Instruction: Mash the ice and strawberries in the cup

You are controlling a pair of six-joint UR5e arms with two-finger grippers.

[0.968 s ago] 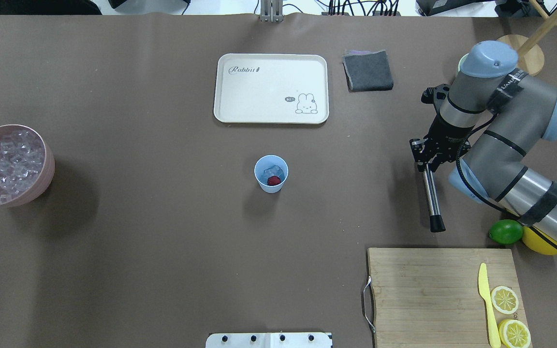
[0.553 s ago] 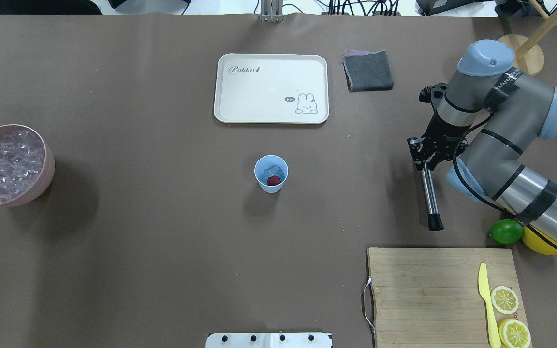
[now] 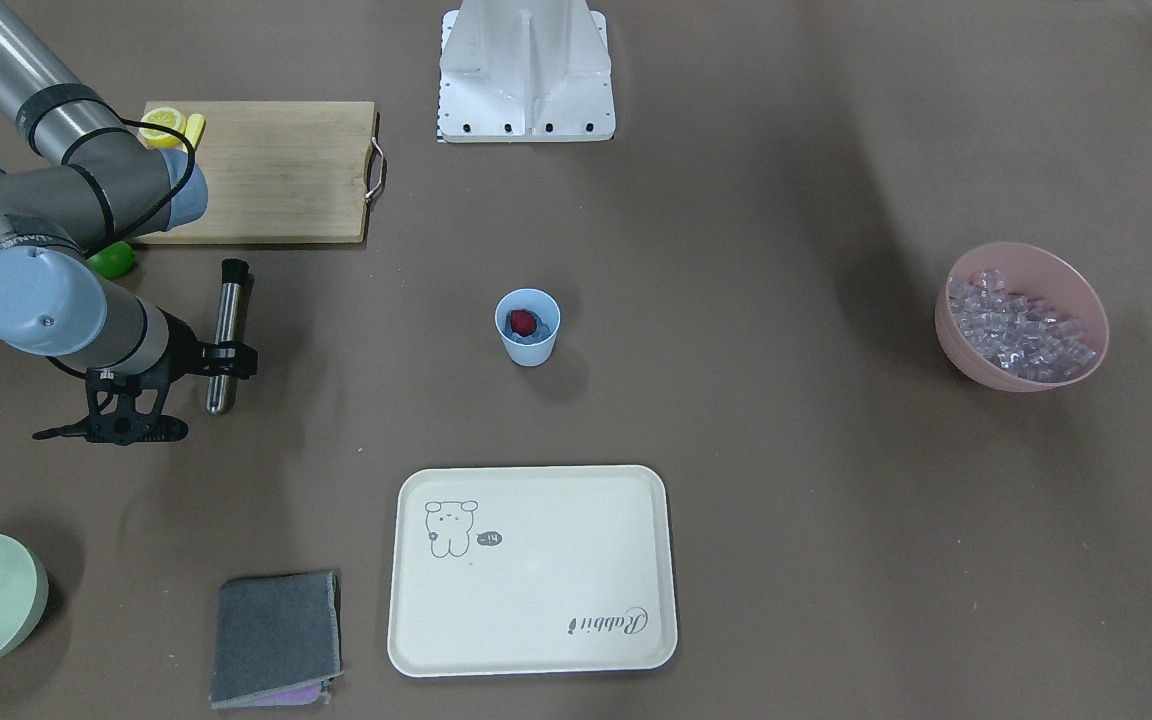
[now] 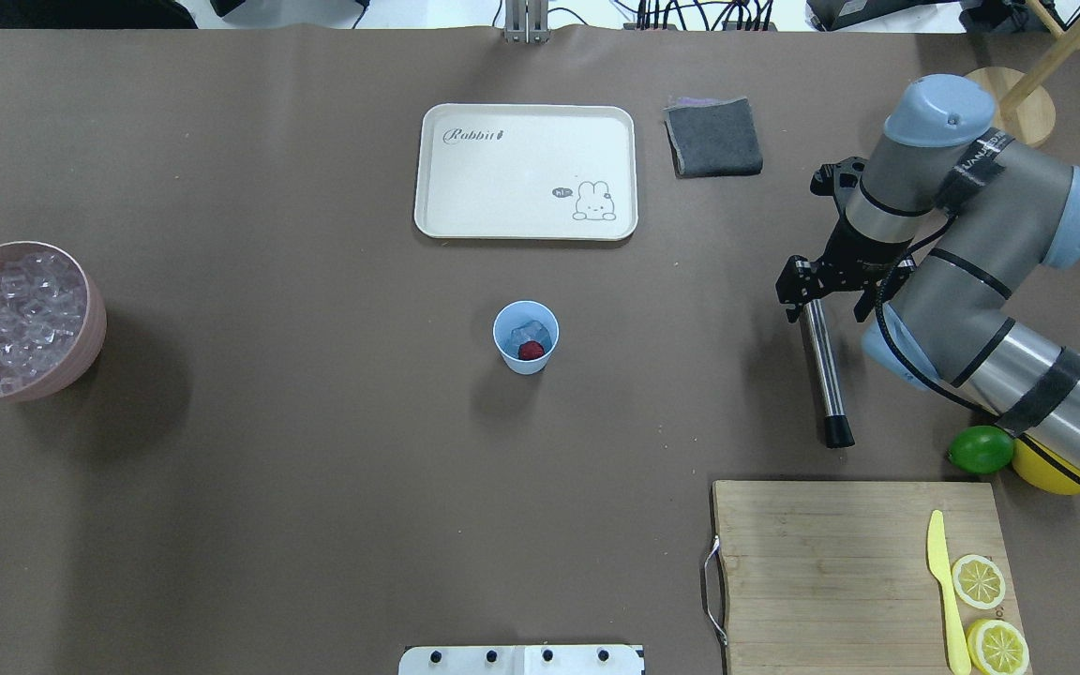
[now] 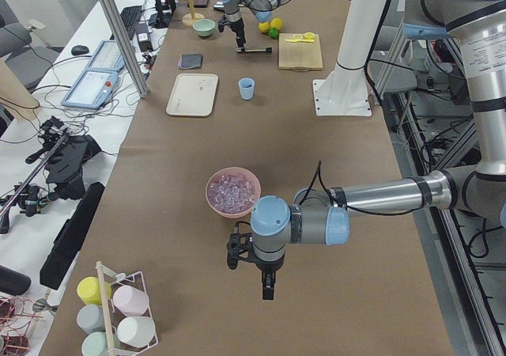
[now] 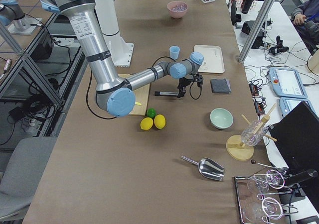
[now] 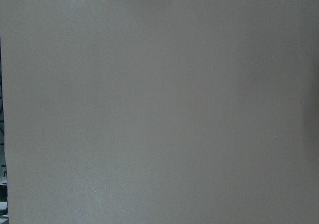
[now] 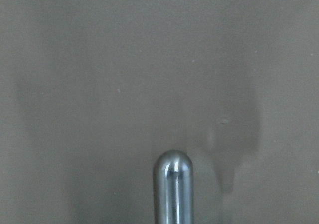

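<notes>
Since the earlier overhead frame the right gripper [image 4: 812, 292] has opened wider but, like the muddler [image 4: 823, 370], has hardly moved; the black tip still lies about as far from the lime [image 4: 981, 450]. The cup, pink bowl and tray are unchanged in position. The right gripper's fingers are opening around the steel shaft of the muddler near its rounded end, which shows at the bottom of the right wrist view. The black end points back toward the robot and the cutting board [image 4: 821, 562]. The tool lies roughly level, and its shadow falls beside it on the brown table cover. The light-blue cup [image 4: 525, 362] stands upright near the middle of the table, between the robot's base and the cream tray [image 4: 502, 187] and well apart from the muddler. Inside it the red strawberry [image 4: 530, 351] rests against clear ice cubes [image 4: 531, 331]. More cubes fill the pink bowl [image 4: 95, 328] at the table's left edge. The left gripper [image 5: 269, 291] appears only in the exterior left view, hanging over bare table beside that bowl; whether its fingers are parted or closed cannot be told.
</notes>
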